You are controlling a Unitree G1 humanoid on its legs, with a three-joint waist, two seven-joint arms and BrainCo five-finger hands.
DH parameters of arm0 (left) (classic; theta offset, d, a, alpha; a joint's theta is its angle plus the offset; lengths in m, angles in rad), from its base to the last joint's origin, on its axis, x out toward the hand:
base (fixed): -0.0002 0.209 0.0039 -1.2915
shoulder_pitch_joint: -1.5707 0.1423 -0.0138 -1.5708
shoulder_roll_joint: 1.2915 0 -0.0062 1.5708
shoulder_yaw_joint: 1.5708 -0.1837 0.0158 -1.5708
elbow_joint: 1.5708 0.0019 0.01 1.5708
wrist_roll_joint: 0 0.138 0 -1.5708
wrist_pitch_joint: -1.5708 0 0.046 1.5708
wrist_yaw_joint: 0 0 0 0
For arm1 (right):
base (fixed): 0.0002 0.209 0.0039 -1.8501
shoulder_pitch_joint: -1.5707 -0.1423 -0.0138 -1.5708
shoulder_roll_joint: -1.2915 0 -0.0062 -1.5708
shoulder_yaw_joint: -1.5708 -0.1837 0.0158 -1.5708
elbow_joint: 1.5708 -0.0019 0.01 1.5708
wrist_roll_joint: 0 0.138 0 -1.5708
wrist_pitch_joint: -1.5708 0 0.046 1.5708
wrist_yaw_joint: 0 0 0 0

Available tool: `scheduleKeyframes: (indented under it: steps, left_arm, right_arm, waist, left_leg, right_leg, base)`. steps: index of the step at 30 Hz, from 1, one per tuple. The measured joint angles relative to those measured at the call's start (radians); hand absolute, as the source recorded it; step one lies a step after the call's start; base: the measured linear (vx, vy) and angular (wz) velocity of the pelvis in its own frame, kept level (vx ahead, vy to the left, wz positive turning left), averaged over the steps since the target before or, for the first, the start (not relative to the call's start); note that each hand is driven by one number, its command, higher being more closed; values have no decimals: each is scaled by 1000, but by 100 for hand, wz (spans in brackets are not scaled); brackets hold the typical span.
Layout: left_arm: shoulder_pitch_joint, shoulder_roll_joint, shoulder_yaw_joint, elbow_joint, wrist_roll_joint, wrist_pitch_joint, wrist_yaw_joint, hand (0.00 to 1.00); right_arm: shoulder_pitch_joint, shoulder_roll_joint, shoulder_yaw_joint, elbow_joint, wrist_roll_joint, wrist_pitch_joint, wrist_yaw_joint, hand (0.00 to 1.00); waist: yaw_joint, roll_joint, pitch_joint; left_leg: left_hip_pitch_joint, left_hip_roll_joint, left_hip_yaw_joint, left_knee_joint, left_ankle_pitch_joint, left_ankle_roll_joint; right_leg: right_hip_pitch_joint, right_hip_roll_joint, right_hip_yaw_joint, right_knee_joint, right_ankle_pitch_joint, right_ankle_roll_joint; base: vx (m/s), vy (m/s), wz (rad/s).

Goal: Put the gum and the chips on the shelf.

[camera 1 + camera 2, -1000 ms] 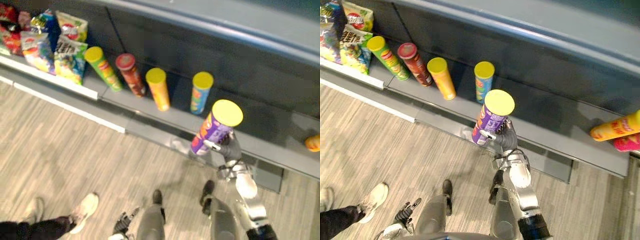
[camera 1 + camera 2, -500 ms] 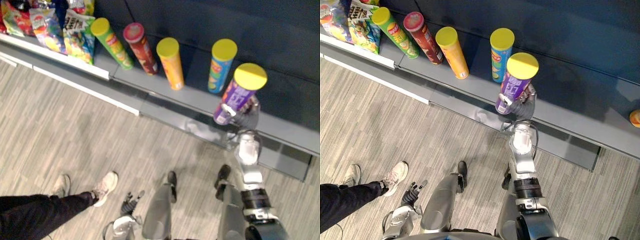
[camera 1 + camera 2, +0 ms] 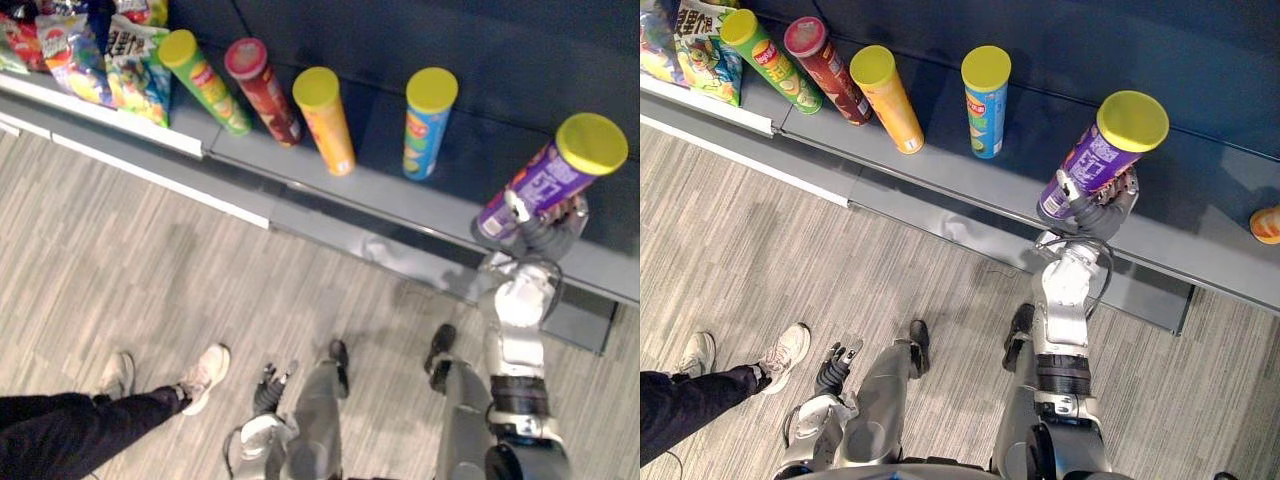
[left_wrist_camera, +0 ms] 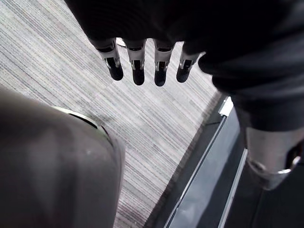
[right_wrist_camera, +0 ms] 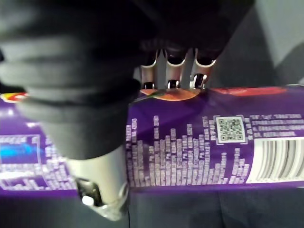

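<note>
My right hand (image 3: 1098,212) is shut on a purple chips can (image 3: 1096,158) with a yellow lid. It holds the can near its base, tilted, over the grey shelf (image 3: 940,175), to the right of four standing cans. In the right wrist view the fingers (image 5: 173,71) and thumb (image 5: 102,183) curl round the purple can (image 5: 213,152). I cannot tell whether the can's base touches the shelf. My left hand (image 3: 836,362) hangs low by my side over the floor, its fingers (image 4: 137,69) straight and holding nothing.
Along the shelf stand a green can (image 3: 205,80), a red can (image 3: 262,90), an orange can (image 3: 325,118) and a blue can (image 3: 428,120). Snack bags (image 3: 100,60) fill the far left. Another orange can (image 3: 1265,225) stands at the far right. A person's shoes (image 3: 200,375) are on the floor at the left.
My right hand has carried the purple can to the right along the shelf, away from the blue can, and tilted it more. The view has also shifted.
</note>
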Motion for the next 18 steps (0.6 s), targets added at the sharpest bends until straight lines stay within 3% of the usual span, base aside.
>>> scheduleKeyframes:
  steps: [18]
  left_arm:
    - [-2,1,-38,-42,-1,-4,-6,0]
  right_arm:
    - [-210,-46,-53,135,18,3,-10,100]
  waist:
    - [16,10,3]
  left_leg:
    - [-41,9,12,16,-3,-2]
  right_leg:
    - [-53,3,10,19,-1,-3]
  base:
    - [16,3,-2]
